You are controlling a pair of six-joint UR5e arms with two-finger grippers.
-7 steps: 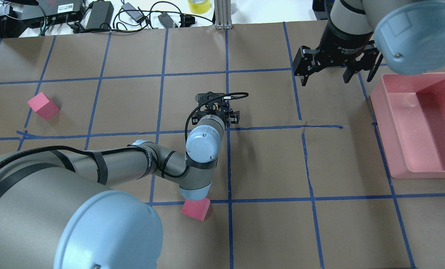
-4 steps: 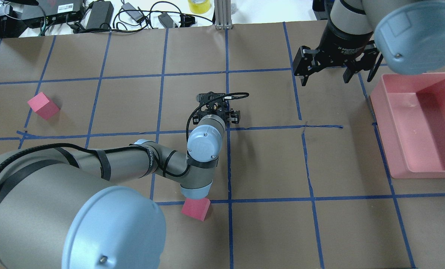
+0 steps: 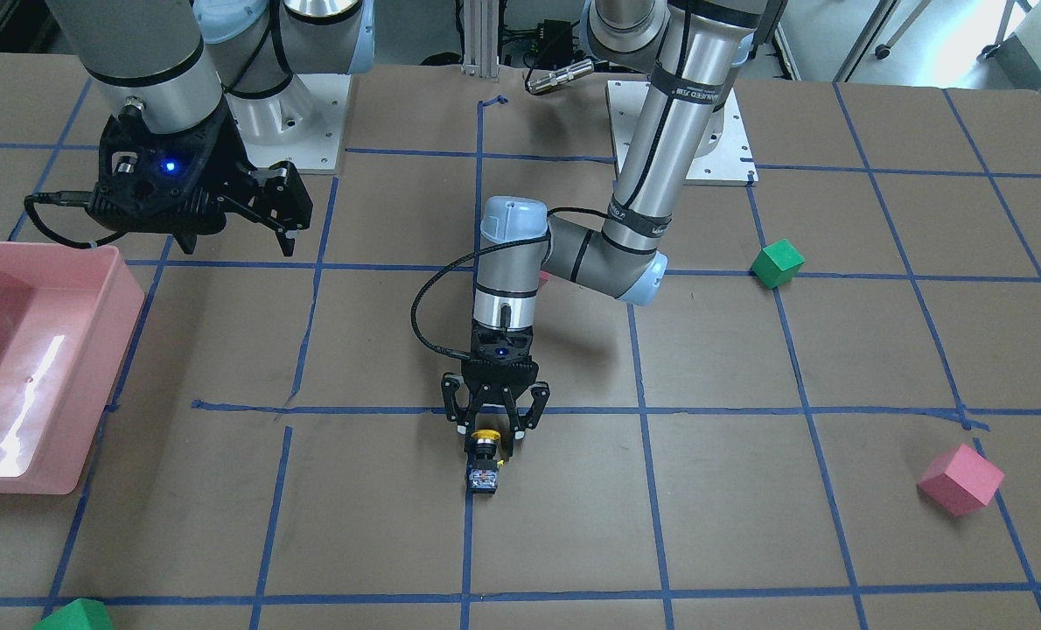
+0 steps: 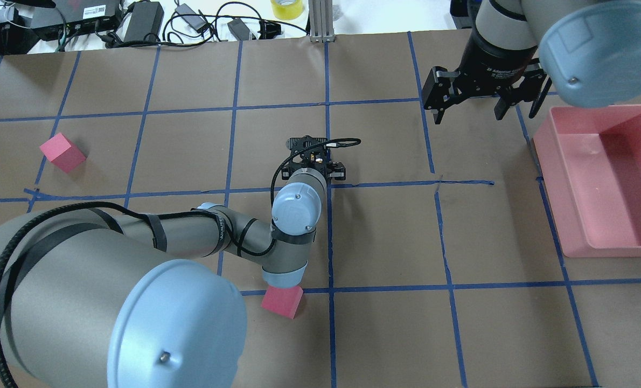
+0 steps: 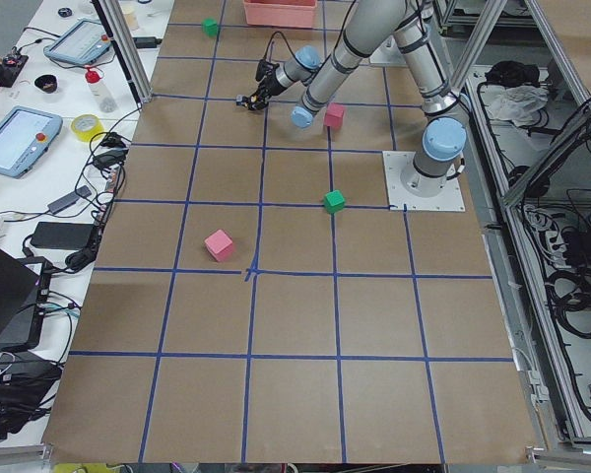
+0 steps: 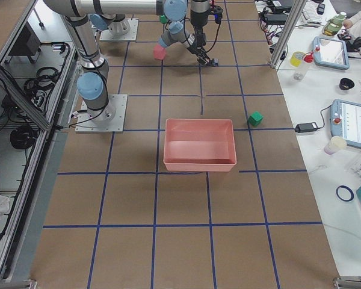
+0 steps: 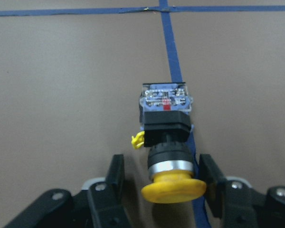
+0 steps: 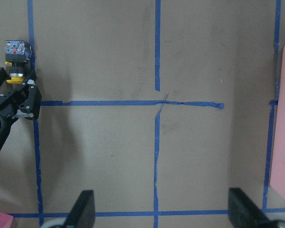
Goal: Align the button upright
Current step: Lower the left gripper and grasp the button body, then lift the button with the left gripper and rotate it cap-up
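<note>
The button lies on its side on the brown table, its yellow cap towards the robot and its silvery-blue terminal block away from it. In the left wrist view the button lies on a blue tape line. My left gripper points down, open, with its fingers on either side of the yellow cap, and a small gap shows only on the left side. In the overhead view the left gripper hides the button. My right gripper is open and empty, hovering far right near the bin.
A pink bin stands at the right edge. Pink cubes lie at the far left and under my left elbow. Green cubes lie apart from the button. Cables and power bricks line the far table edge.
My left arm has shifted slightly to the right, and the gripper looks a little lower over the button. The right arm has not moved.
</note>
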